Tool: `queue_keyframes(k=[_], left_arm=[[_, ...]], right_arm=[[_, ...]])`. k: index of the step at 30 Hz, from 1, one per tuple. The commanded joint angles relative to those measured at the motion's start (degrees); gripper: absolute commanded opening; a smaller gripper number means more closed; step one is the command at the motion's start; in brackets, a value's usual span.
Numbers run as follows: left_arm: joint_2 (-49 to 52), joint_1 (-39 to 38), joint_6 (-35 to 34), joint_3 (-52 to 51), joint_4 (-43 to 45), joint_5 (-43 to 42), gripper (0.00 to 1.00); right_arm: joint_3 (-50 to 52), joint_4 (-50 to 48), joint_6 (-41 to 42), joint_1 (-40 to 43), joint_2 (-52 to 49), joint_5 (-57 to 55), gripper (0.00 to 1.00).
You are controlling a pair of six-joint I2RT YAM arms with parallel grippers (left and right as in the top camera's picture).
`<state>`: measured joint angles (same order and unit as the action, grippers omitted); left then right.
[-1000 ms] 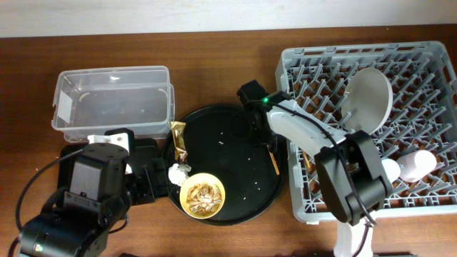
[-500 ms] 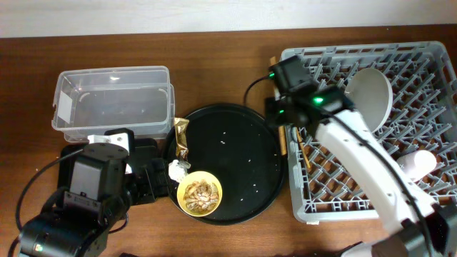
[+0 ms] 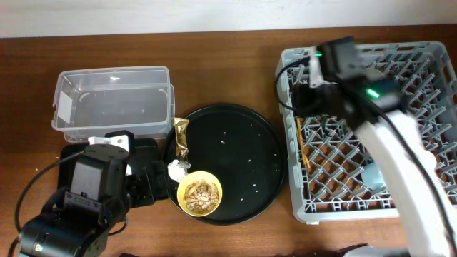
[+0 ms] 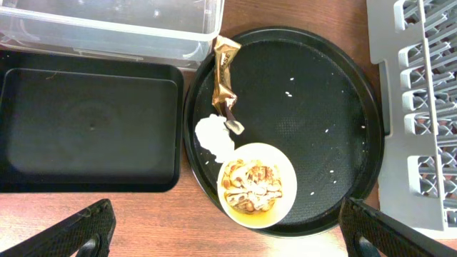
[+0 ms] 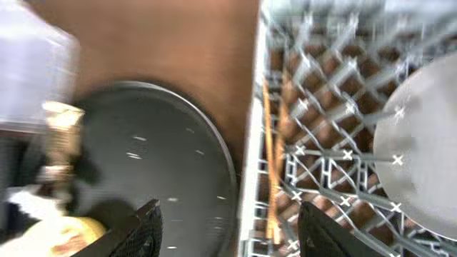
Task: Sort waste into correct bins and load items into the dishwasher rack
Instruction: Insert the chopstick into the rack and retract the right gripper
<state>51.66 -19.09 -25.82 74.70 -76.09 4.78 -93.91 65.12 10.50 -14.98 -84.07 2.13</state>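
The yellow bowl (image 3: 200,194) with brownish food scraps sits at the front of the round black tray (image 3: 243,153); it also shows in the left wrist view (image 4: 255,184). The gold-brown wrapper (image 4: 226,78) and white tissue (image 4: 213,134) lie on the tray's left edge. My left gripper (image 4: 228,239) is wide open and empty, to the left of the bowl. My right gripper (image 5: 232,235) is open and empty over the left edge of the grey rack (image 3: 428,64). Wooden chopsticks (image 5: 270,164) lie in the rack. The pale grey plate (image 5: 421,164) stands in the rack.
The clear tub (image 3: 114,100) stands at the back left, with the shallow black rectangular tray (image 4: 86,128) in front of it, partly under my left arm. A white cup (image 3: 373,175) shows in the rack under my right arm. Rice grains dot the round tray.
My right arm has swung from the round tray's right edge up and right over the rack. The chopstick that lay at the tray's edge now lies in the rack. The left arm is still.
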Motion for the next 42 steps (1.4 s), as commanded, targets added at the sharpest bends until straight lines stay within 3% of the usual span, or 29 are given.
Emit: queue_keyframes(k=[1, 5, 6, 7, 8, 24, 29, 31, 36, 39, 42], left_arm=[[0.0, 0.0, -0.5, 0.4, -0.1, 0.4, 1.00], [0.0, 0.0, -0.5, 0.4, -0.1, 0.5, 1.00], [0.0, 0.0, -0.5, 0.4, -0.1, 0.4, 1.00], [0.0, 0.0, -0.5, 0.4, -0.1, 0.4, 1.00], [0.0, 0.0, -0.5, 0.4, -0.1, 0.4, 1.00], [0.0, 0.0, -0.5, 0.4, -0.1, 0.4, 1.00], [0.0, 0.0, -0.5, 0.4, -0.1, 0.4, 1.00], [0.0, 0.0, -0.5, 0.4, -0.1, 0.5, 1.00], [0.0, 0.0, -0.5, 0.4, -0.1, 0.4, 1.00], [0.0, 0.0, -0.5, 0.4, -0.1, 0.4, 1.00], [0.0, 0.0, -0.5, 0.4, -0.1, 0.5, 1.00]], right_arm=[[-1.0, 2.3, 0.2, 0.0, 11.3, 8.5, 0.60], [-1.0, 9.5, -1.5, 0.0, 21.3, 9.3, 0.68], [-1.0, 10.8, -1.5, 0.0, 22.3, 9.3, 0.78], [-1.0, 12.5, -1.5, 0.0, 23.5, 9.4, 0.94], [-1.0, 14.0, -1.5, 0.0, 24.4, 9.5, 0.98], [-1.0, 18.9, -3.2, 0.0, 24.5, 6.3, 0.98], [-0.5, 15.1, -14.1, 0.0, 26.4, 6.3, 0.98], [3.5, 9.9, -16.2, 0.2, 30.5, 6.1, 0.98], [31.7, -12.9, -16.2, 6.6, 47.0, 6.3, 0.98], [43.1, -13.7, -16.2, 8.9, 56.0, 6.3, 0.98], [57.0, -20.6, -16.0, 11.3, 67.5, 6.3, 0.98]])
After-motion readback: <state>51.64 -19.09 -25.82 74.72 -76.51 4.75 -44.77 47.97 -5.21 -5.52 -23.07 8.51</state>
